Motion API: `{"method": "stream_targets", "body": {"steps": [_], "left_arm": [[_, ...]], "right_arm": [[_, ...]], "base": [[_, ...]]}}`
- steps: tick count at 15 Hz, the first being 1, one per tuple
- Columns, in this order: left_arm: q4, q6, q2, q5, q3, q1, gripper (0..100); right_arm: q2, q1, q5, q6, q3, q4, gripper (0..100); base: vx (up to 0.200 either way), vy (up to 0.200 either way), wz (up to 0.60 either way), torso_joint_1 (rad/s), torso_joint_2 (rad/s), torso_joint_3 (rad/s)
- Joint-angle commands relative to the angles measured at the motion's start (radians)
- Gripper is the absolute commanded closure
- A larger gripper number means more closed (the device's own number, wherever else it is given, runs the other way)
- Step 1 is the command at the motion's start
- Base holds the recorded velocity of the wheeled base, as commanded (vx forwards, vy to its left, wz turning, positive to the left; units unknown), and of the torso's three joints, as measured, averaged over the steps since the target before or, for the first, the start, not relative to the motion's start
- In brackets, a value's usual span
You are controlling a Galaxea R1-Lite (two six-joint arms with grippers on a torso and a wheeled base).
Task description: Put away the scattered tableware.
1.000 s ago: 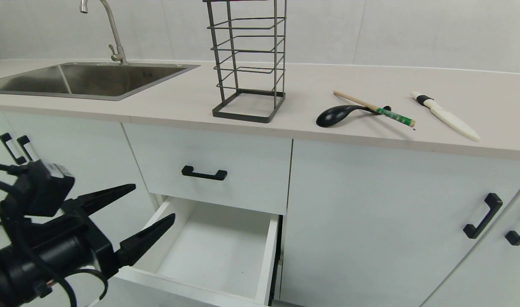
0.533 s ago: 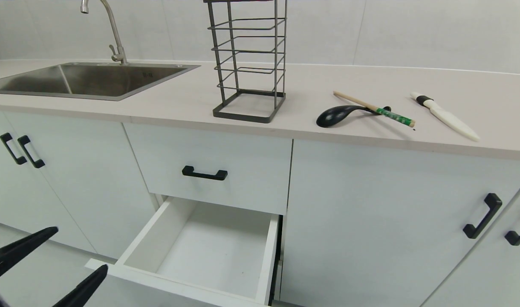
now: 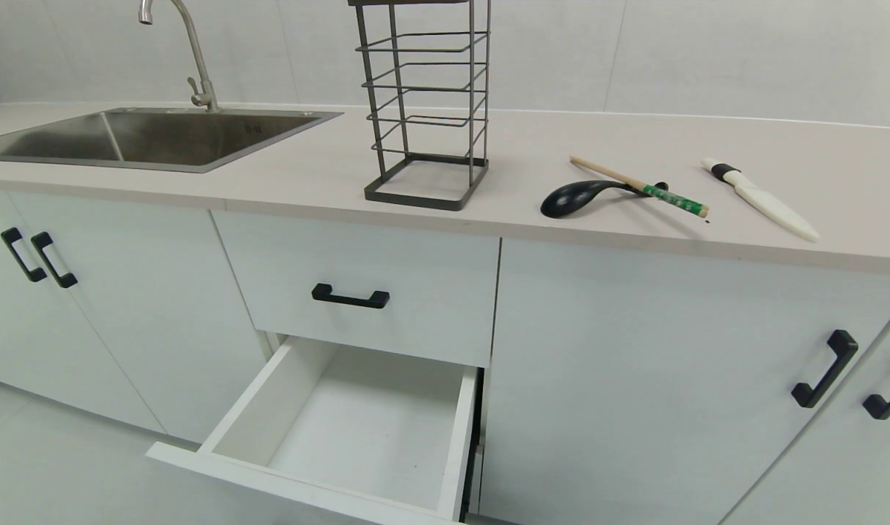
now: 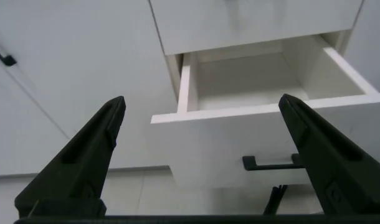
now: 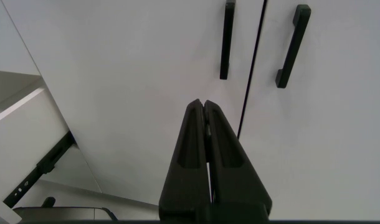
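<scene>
Closest in, the left gripper [image 4: 202,102] is hanging low before the pulled-out drawer [image 3: 459,437]. Its fingers are spread wide around nothing and are aiming toward 12 o'clock over the drawer's front panel. The right gripper [image 5: 204,109] is sitting low as well. Its fingers are pressed together on nothing and are pointing at a white cabinet door [image 5: 115,74] just under a pair of black door handles [image 5: 225,40].

The drawer is standing open with a bare white floor, so none of the tableware is lying in it yet.

Up on the countertop [image 3: 532,138], the tableware is lying at roughly 1 to 2 o'clock from the drawer, well above both grippers. The black spoon [image 3: 580,197] is resting nearest the counter's front edge, bowl toward 8 o'clock and handle toward 2 o'clock. The chopsticks [image 3: 638,186] are crossing over that handle, with their long axis running from 10 to 4 o'clock; whether this is one stick or a pair I cannot tell. The white knife [image 3: 762,198] is lying farther toward 3 o'clock, apart from the chopsticks and on much the same 10-to-4 line, tapered end at 4.

Since all three pieces are on the right, I judge the right arm the nearer one. It would be needing to rise, open, and close across that 10-to-4 axis.

Farther back, a wire rack [image 3: 414,202] is standing at 12 o'clock from the drawer, and the sink [image 3: 160,135] at 10 o'clock.
</scene>
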Motion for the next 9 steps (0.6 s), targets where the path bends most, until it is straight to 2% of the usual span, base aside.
{"method": "stream_targets", "body": {"steps": [1,3,5,6,7,8,9], "left_arm": [[0.004,0.001,-0.099,-0.001,0.033,0.062,0],[0.008,-0.004,-0.101,0.004,0.033,0.063,0],[0.011,-0.034,-0.101,0.01,0.033,0.065,0],[0.051,-0.082,-0.105,0.017,0.033,0.06,0],[0.088,-0.114,-0.122,0.024,0.029,0.054,0],[0.088,-0.172,-0.136,0.03,0.028,0.05,0],[0.083,-0.169,-0.136,0.034,0.029,0.05,0]], "right_arm": [[0.001,0.0,0.0,0.0,0.0,0.0,100],[0.001,0.0,0.0,0.0,0.0,0.0,100],[0.001,0.0,0.0,0.0,0.0,0.0,100],[0.001,0.0,0.0,0.0,0.0,0.0,100],[0.001,0.0,0.0,0.0,0.0,0.0,100],[0.001,0.0,0.0,0.0,0.0,0.0,100],[0.001,0.0,0.0,0.0,0.0,0.0,100]], "base": [[0.0,0.0,0.0,0.0,0.0,0.0],[0.0,0.0,0.0,0.0,0.0,0.0],[0.0,0.0,0.0,0.0,0.0,0.0],[0.0,0.0,0.0,0.0,0.0,0.0],[0.0,0.0,0.0,0.0,0.0,0.0],[0.0,0.0,0.0,0.0,0.0,0.0],[0.0,0.0,0.0,0.0,0.0,0.0]]}}
